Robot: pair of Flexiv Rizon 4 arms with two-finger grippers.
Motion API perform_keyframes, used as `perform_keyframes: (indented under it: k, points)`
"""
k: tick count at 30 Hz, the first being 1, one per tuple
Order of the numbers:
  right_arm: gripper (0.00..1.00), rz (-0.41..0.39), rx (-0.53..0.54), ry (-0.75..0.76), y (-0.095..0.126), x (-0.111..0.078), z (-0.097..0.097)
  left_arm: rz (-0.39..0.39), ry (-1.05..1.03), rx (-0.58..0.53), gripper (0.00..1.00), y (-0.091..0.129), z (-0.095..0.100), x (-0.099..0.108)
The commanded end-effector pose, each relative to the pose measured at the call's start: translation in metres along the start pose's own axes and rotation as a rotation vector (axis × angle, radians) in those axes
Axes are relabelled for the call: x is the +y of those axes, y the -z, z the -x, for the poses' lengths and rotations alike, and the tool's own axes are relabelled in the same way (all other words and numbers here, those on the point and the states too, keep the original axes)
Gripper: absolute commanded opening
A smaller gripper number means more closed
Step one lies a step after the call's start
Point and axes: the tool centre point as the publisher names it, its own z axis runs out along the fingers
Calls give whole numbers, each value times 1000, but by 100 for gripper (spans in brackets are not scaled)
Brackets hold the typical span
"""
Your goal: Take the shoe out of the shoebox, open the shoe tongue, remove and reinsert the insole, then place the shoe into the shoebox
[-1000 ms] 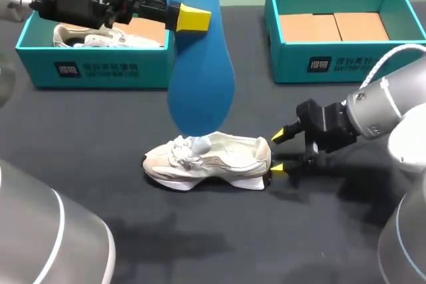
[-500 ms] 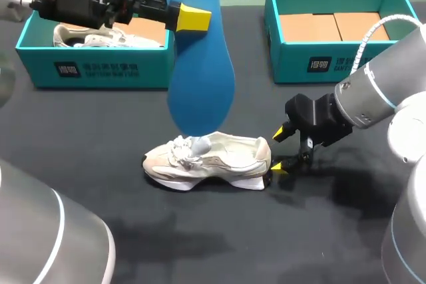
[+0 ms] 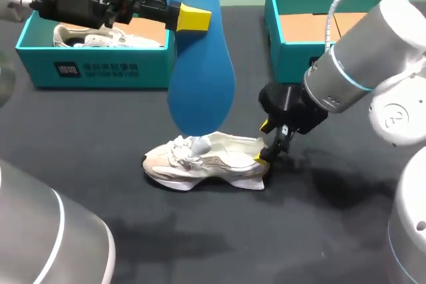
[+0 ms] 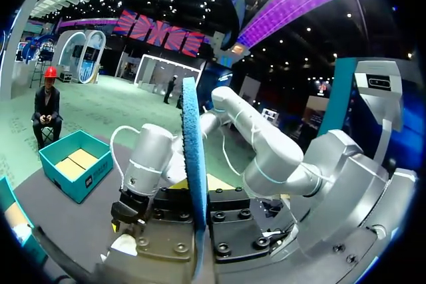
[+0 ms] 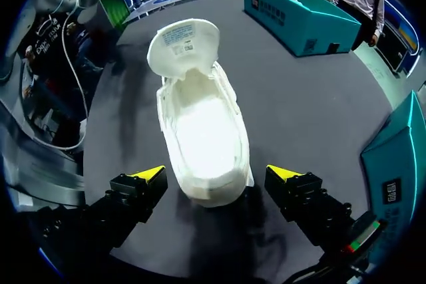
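Note:
A white shoe [image 3: 206, 161] lies on its sole on the dark table, toe to the left, its tongue [image 5: 183, 41] folded up and its inside bare. The blue insole [image 3: 200, 64] hangs upright above the shoe's laces, toe end down, with my left gripper [image 3: 193, 18] shut on its upper part. In the left wrist view the insole [image 4: 193, 177] shows edge-on. My right gripper [image 3: 264, 142] stands open at the shoe's heel. In the right wrist view the heel of the shoe [image 5: 203, 131] lies between the two yellow fingertips [image 5: 148, 172], which do not touch it.
A teal shoebox [image 3: 93, 68] at the back left holds a second white shoe [image 3: 100, 36]. Another teal shoebox [image 3: 333, 64] at the back right holds brown cardboard. Bare dark table lies in front of the shoe.
My right arm has swung left and turned, bringing its open gripper from beside the heel to over the heel. The left arm and the insole have not moved.

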Motion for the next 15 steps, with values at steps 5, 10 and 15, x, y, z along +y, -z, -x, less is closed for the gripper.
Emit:
perform_keyframes:
  k: [5,10,15]
  points:
    - [100,-402,-11,5,7,14,-5,2,0,1,0,-2,1,-1]
    - [100,-427,-3,8,8,14,-4,2,0,1,0,-2,1,-1]
    - [100,-437,8,15,9,16,-2,2,0,1,0,-2,1,-1]
